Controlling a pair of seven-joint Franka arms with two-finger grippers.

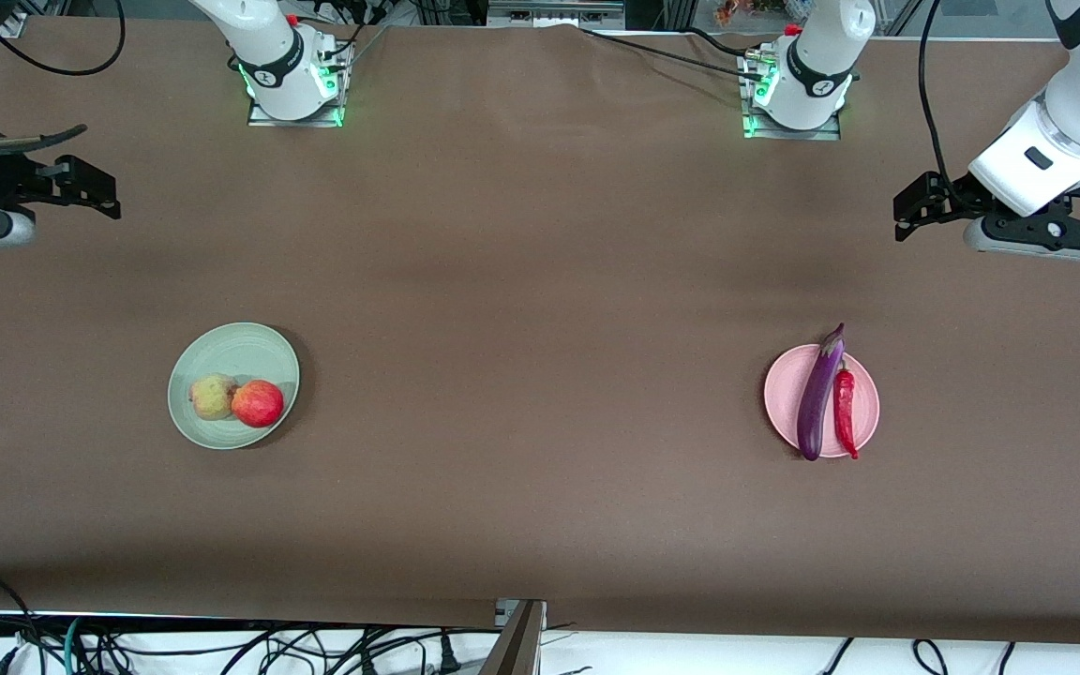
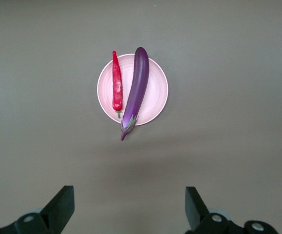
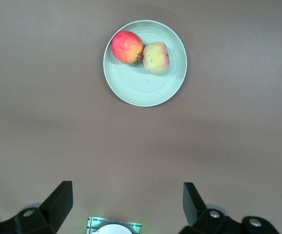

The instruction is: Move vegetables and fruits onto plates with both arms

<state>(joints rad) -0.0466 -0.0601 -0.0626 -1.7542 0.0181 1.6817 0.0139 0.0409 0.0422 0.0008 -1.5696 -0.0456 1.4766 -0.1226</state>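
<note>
White arms raised, both gripper (image 1: 915,208) (image 1: 90,192) jaws spread

Glossy eggplant (image 1: 819,398), matte pink plate (image 1: 782,398)

I'm working in a robotics lab. Two white arm bases (image 1: 292,70) are bolted on metal mounts with green status lights at the edge of a counter (image 1: 540,281) draped in plain brown cloth. Black cables (image 1: 174,647) tangle below the edge nearest the front camera, and aluminium framing (image 1: 554,11) shows past the bases.
</note>
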